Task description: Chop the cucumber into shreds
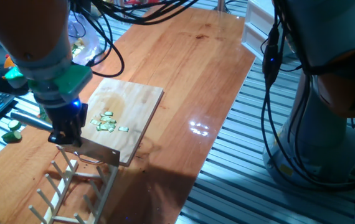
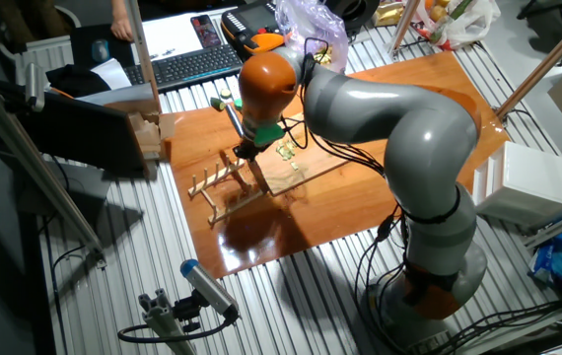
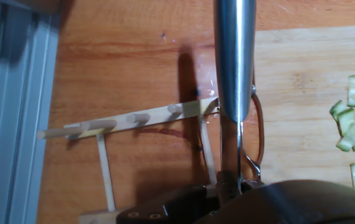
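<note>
The gripper (image 1: 65, 127) is clamped on a knife (image 1: 99, 150) — spine in its fingers, blade hanging over the wooden peg rack (image 1: 71, 186) beside the cutting board (image 1: 131, 106). The shreds (image 1: 107, 122) lie clustered mid-board, well clear of the blade. Chopping looks finished; next comes lowering the knife between the pegs — squarely, without snagging.

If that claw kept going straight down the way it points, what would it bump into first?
Probably the wooden peg rack: the knife held in the claw reaches past the cutting board edge, over the rack's end. Depth is unclear, so it might meet the table beside it instead.
</note>
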Robot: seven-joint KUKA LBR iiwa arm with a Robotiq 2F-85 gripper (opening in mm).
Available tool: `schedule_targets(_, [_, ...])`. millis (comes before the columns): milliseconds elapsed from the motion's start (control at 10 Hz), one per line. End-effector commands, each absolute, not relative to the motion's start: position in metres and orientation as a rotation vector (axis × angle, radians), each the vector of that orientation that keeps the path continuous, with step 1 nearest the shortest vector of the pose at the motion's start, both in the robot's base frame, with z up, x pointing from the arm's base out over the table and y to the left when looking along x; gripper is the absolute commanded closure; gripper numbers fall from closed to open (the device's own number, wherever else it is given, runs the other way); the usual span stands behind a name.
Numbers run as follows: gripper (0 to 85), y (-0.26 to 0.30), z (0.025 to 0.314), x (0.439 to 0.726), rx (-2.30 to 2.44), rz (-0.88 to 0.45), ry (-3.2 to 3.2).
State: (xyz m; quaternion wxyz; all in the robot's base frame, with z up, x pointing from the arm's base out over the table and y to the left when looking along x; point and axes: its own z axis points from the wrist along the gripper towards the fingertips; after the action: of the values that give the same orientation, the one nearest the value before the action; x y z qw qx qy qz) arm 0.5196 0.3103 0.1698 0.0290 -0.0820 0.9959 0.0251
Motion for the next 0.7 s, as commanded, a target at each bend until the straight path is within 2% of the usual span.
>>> schedule_targets(0, [85.0,0.312,0.168,0.519,-0.266,0.071,3.070])
schedule_targets(500, [85.0,0.325,0.152,0.515,-0.225,0.059,3.064])
schedule_targets(600, [85.0,0.329,0.144,0.517,-0.196,0.013,3.076])
